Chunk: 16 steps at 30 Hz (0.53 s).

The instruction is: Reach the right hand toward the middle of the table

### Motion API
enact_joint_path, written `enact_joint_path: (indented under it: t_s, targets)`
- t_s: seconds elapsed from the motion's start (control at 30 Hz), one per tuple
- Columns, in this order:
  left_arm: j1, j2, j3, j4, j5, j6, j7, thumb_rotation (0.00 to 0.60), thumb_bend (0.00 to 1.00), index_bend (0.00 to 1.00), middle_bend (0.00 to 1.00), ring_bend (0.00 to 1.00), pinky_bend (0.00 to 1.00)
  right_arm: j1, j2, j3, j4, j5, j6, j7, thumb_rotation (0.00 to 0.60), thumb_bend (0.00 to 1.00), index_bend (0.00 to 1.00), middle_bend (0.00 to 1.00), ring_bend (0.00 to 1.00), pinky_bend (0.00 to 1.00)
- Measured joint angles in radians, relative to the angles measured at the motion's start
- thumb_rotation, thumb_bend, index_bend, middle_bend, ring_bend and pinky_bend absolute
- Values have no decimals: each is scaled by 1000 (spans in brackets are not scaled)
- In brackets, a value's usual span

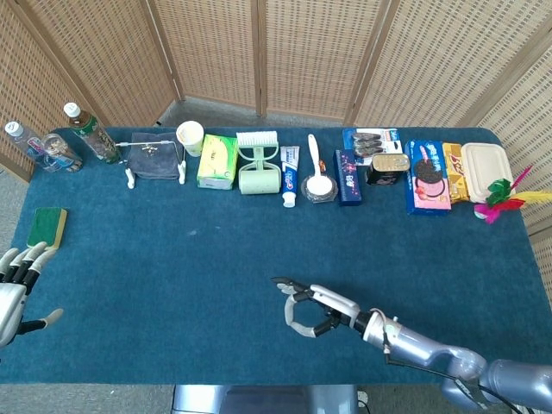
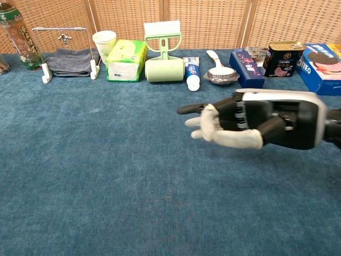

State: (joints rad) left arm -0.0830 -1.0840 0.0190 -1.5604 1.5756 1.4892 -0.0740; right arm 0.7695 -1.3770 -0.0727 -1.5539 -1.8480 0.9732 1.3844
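My right hand (image 1: 312,310) hangs over the blue table cloth (image 1: 172,259) near the front middle, its fingers stretched leftward and loosely spread, holding nothing. The chest view shows the same right hand (image 2: 240,124) side-on above the cloth, pointing left. My left hand (image 1: 15,286) rests at the table's far left edge, fingers apart and empty; the chest view does not show it.
A row of goods lines the far edge: bottles (image 1: 90,134), towel rack (image 1: 155,157), paper cup (image 1: 190,136), tissue box (image 1: 217,161), green roller (image 1: 259,168), toothpaste (image 1: 291,175), spoon dish (image 1: 319,185), can (image 1: 390,168), cookie box (image 1: 428,177). A green sponge (image 1: 47,227) lies left.
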Motion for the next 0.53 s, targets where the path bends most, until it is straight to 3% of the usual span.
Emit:
enact_joint_path:
  t_s: [0.33, 0.53]
  targets:
    - [-1, 1, -2, -1, -11, -9, 0, 600, 110, 62, 0, 0, 0, 54, -27, 14, 30, 32, 53, 75, 600, 493, 586, 0, 0, 0]
    - [1, 4, -1, -3, -6, -6, -3, 600, 109, 61, 0, 0, 0, 63, -15, -5, 29, 45, 83, 74, 600, 492, 586, 0, 0, 0]
